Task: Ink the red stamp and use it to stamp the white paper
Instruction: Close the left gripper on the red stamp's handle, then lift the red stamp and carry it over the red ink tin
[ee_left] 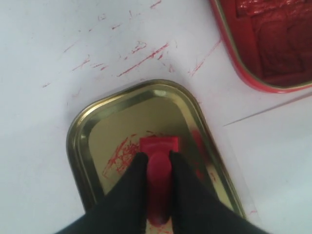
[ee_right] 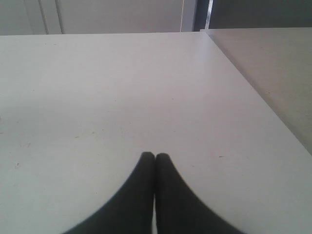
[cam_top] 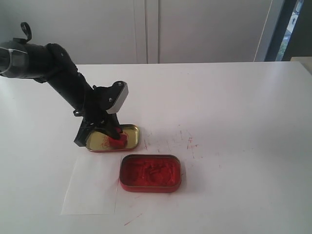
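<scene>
The red stamp (ee_left: 159, 151) stands in the gold-coloured tin lid (ee_left: 87, 141), its block base down and its knob handle up. My left gripper (ee_left: 158, 158) is shut on the stamp's handle, one black finger (ee_left: 131, 183) pressed on each side. In the exterior view the stamp (cam_top: 117, 141) shows red below the left gripper (cam_top: 116, 136), inside the lid (cam_top: 131, 130). The white paper (cam_top: 90, 187) lies flat in front of the lid. My right gripper (ee_right: 155, 157) is shut on nothing, over bare table, and is outside the exterior view.
The rectangular tin of red ink paste (cam_top: 150, 173) sits open to the right of the paper, close to the lid. Red scribbles (cam_top: 187, 141) mark the white tabletop (cam_top: 234, 107) right of the lid. The left arm (cam_top: 58, 73) slants in from the upper left.
</scene>
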